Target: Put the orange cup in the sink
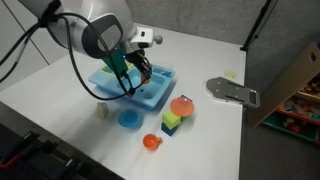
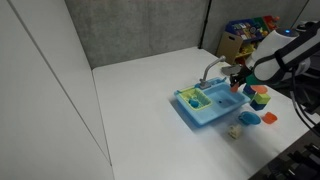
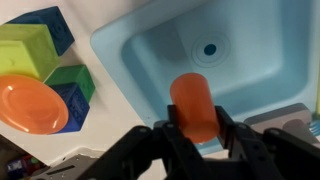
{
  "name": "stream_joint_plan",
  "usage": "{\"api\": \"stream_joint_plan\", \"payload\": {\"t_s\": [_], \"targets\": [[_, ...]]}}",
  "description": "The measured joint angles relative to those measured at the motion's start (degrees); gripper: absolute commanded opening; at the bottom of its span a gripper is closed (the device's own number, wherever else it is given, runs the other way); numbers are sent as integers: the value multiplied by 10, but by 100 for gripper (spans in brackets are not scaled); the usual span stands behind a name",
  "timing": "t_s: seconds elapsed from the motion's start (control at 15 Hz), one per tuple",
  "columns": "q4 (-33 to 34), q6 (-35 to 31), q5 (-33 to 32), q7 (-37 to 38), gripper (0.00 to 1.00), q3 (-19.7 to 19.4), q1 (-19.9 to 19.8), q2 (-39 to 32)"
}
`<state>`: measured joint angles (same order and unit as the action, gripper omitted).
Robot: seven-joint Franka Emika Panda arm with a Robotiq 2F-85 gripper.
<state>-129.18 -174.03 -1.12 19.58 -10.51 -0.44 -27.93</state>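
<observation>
white table [image 1: 250,140], grey wall [image 2: 140,30] behind | light blue sink [image 3: 255,75] mid-table | gripper [image 3: 195,128] clenched on orange cup [image 3: 192,100] | cup held between black fingers [image 3: 235,140], over sink basin, contact with its floor unclear

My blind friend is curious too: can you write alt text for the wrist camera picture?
The gripper holds a small orange cup over the basin of a light blue toy sink, close to its drain hole. At the left of the picture, beside the sink, are green and blue blocks and a round orange piece.
</observation>
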Motion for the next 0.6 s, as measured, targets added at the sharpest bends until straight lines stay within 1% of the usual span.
{"api": "stream_joint_plan", "payload": {"t_s": [0.2, 0.6], "targets": [[0, -24, 25, -15, 14, 10, -4, -26], [10, -57, 55, -36, 14, 50, -20, -72]]}}
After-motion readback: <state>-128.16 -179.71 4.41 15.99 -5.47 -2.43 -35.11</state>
